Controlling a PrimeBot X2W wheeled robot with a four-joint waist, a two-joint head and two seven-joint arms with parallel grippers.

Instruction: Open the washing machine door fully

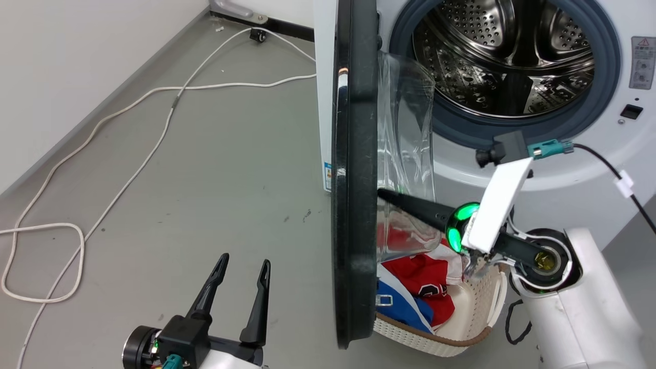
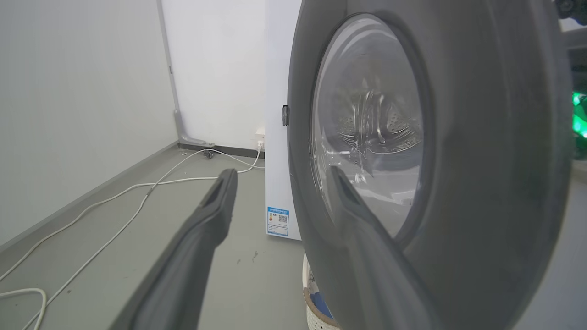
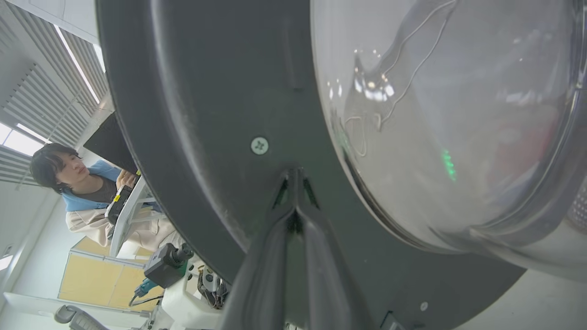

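Right gripper (image 3: 294, 178): mine, fingers pinched together with nothing between them, tips pressed against the inner black ring of the washing machine door (image 3: 206, 114), just beside its glass bowl (image 3: 458, 114).
Left gripper (image 1: 241, 266): mine, fingers spread, grasping nothing, low on the door's outer side and apart from it.
Washing machine door (image 1: 353, 179): swung out, seen edge-on from my head, roughly square to the washing machine (image 1: 564, 174); steel drum (image 1: 502, 51) exposed.
Laundry basket (image 1: 471, 318): white, wicker-look, on the floor under the door's lower edge, beside my right arm; holds a red garment (image 1: 425, 277) and blue cloth.
Cables (image 1: 128, 107): white, loose across the grey floor on the door's outer side.
Label sticker (image 2: 278, 221): blue, low on the machine's side panel.
Person (image 3: 82, 183): behind the door's rim, in the right wrist view.
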